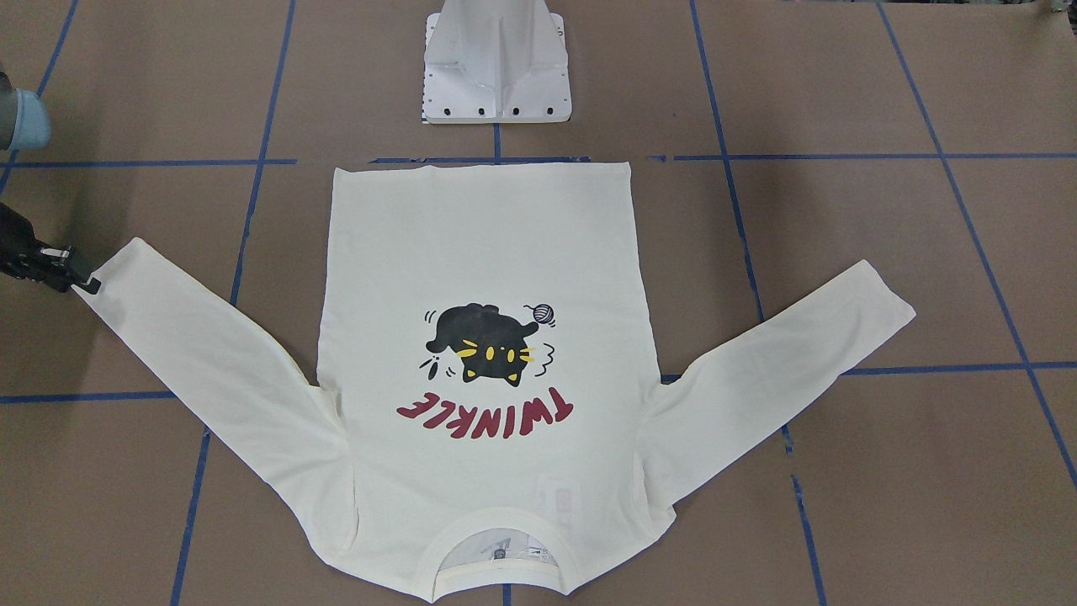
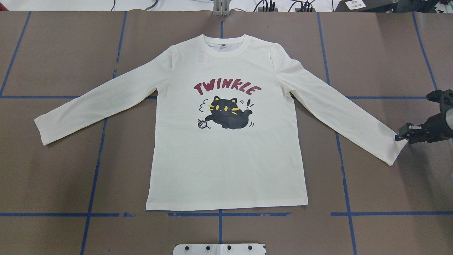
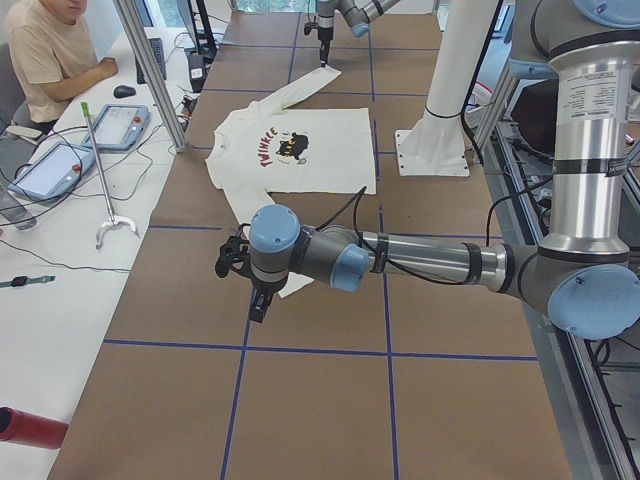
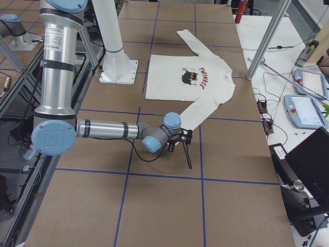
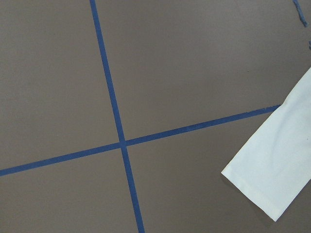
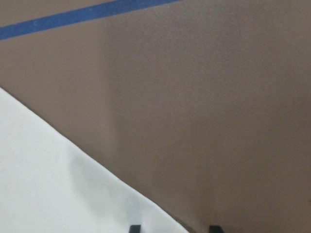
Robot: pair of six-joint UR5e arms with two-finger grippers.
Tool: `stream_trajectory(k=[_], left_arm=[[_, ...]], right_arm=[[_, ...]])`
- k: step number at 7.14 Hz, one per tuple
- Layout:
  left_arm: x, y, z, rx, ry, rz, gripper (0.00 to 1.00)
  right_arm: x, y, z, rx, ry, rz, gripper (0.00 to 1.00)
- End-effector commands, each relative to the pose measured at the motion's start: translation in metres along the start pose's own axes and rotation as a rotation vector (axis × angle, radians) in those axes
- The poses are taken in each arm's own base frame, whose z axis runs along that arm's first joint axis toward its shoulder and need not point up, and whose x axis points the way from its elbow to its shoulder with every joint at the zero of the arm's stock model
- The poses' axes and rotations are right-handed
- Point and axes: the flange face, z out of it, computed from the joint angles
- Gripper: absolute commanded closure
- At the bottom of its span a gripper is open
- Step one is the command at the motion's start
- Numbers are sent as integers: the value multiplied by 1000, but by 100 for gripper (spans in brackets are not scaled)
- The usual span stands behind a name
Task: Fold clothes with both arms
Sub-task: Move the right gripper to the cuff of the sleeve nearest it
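Observe shirt (image 2: 226, 159) flat on bench (image 2: 53, 177), print up, sleeves spread: 0 folds made, all folding left. Find right pincer (image 2: 403, 134) spread, straddling nearest cuff edge. Cannot tell left pincer (image 3: 257, 303) state; hangs above bench near other cuff. Mind white pedestal (image 1: 496, 67) near hem, blue tape lines (image 2: 53, 214) under cloth.

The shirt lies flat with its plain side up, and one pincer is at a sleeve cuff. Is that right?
Not quite. The shirt lies flat with its printed side up: the overhead view shows the cat and the red lettering. The rest holds: the right pincer is at a sleeve cuff.
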Motion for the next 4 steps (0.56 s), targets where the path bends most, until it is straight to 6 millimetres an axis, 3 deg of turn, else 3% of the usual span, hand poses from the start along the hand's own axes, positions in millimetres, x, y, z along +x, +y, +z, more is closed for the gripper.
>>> stream_trajectory(k=[1,2,4], left_arm=[[1,0,-1,2,0,1,0],[2,-1,-2,5,0,5,0],[3,-1,-3,6,-1,6,0]], right_arm=[[2,0,1,-1,3,5,78],[2,0,1,-2,3,3,100],[1,0,0,-2,-1,-3,100]])
